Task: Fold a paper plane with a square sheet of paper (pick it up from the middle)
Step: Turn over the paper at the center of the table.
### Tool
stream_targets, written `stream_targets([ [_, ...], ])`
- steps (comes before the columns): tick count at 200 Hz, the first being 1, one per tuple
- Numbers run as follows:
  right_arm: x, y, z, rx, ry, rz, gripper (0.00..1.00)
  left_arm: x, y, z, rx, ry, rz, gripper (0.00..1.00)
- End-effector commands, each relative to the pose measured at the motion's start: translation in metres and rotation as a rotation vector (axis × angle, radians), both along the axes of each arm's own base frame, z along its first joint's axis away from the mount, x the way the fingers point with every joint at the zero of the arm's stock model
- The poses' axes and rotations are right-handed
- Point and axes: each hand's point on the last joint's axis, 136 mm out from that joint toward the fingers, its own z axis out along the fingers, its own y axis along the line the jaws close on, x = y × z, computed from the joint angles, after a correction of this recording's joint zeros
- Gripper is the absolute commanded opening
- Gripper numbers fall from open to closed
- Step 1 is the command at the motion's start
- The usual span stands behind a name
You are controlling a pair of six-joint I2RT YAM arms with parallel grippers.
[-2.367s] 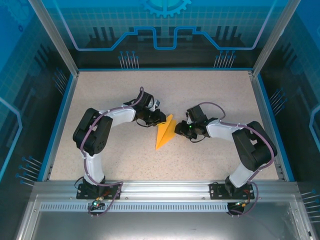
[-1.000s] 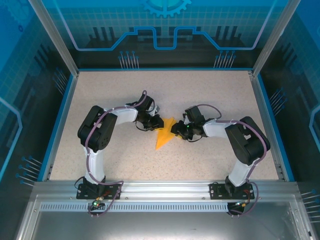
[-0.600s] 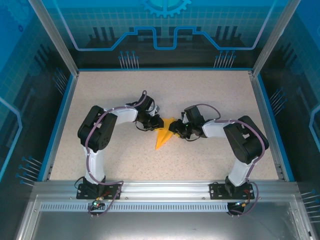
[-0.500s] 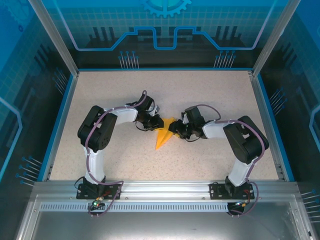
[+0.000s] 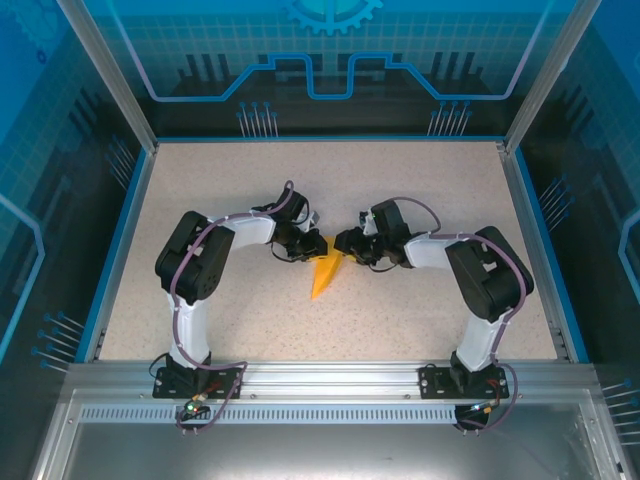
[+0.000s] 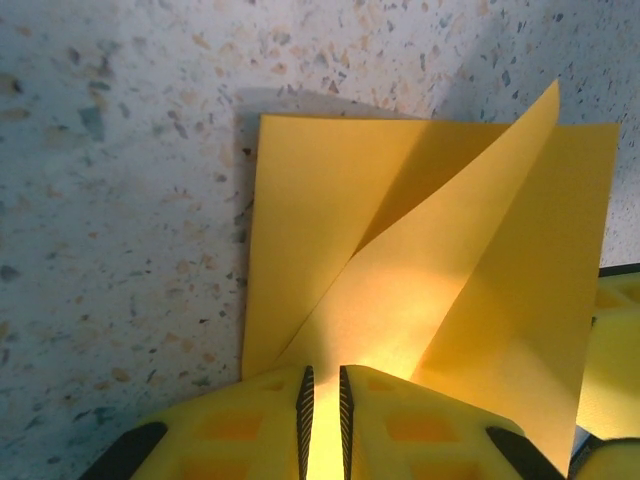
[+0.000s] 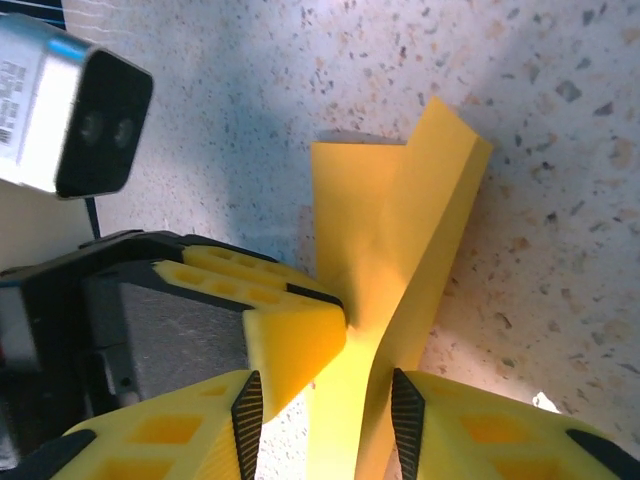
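Note:
The square sheet of paper is folded into a narrow orange-yellow paper plane (image 5: pixel 323 275) that lies mid-table with its point toward the near edge. My left gripper (image 5: pixel 317 243) is slightly open at the plane's wide far end; in the left wrist view the pads (image 6: pixel 305 405) stand a little apart, low over the paper (image 6: pixel 400 300). My right gripper (image 5: pixel 343 243) faces it from the right. Its open jaws (image 7: pixel 320 410) straddle the upright fold of the plane (image 7: pixel 385 230) and a fingertip of the left gripper (image 7: pixel 290 335).
The speckled table (image 5: pixel 420 190) has bare room on every side of the plane. Blue rims (image 5: pixel 118 240) and glass walls enclose it. An aluminium rail (image 5: pixel 320 375) with both arm bases runs along the near edge.
The right gripper has moved left and slightly farther back, up against the left gripper. The plane's right flap has risen, so it looks narrower from above. The left arm has stayed still.

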Motion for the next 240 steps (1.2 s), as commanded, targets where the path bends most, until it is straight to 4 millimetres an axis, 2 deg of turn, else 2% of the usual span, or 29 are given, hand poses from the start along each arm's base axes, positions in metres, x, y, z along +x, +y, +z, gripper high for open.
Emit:
stream_targets([
  [1, -0.005, 0.004, -0.007, 0.002, 0.012, 0.024, 0.41, -0.002, 0.006, 0.003, 0.004, 0.013, 0.031, 0.19],
  [77, -0.018, 0.006, -0.013, -0.04, 0.029, 0.019, 0.41, 0.001, 0.007, 0.015, -0.007, -0.015, 0.049, 0.19],
  [153, -0.01, 0.022, -0.013, -0.009, 0.006, 0.028, 0.31, 0.003, 0.012, 0.022, -0.022, -0.036, 0.077, 0.19],
  [182, -0.008, 0.023, -0.016, -0.011, 0.006, 0.02, 0.3, 0.004, 0.012, 0.024, -0.027, -0.036, 0.083, 0.19],
  [225, -0.01, 0.028, -0.02, -0.002, 0.01, 0.037, 0.24, 0.003, 0.015, 0.027, -0.025, -0.047, 0.095, 0.19],
  [228, -0.002, 0.031, -0.012, 0.01, -0.01, 0.036, 0.23, 0.004, 0.015, 0.028, -0.025, -0.05, 0.096, 0.19],
  [240, 0.0, 0.034, -0.012, 0.014, -0.01, 0.039, 0.22, 0.004, 0.016, 0.031, -0.024, -0.06, 0.102, 0.19],
])
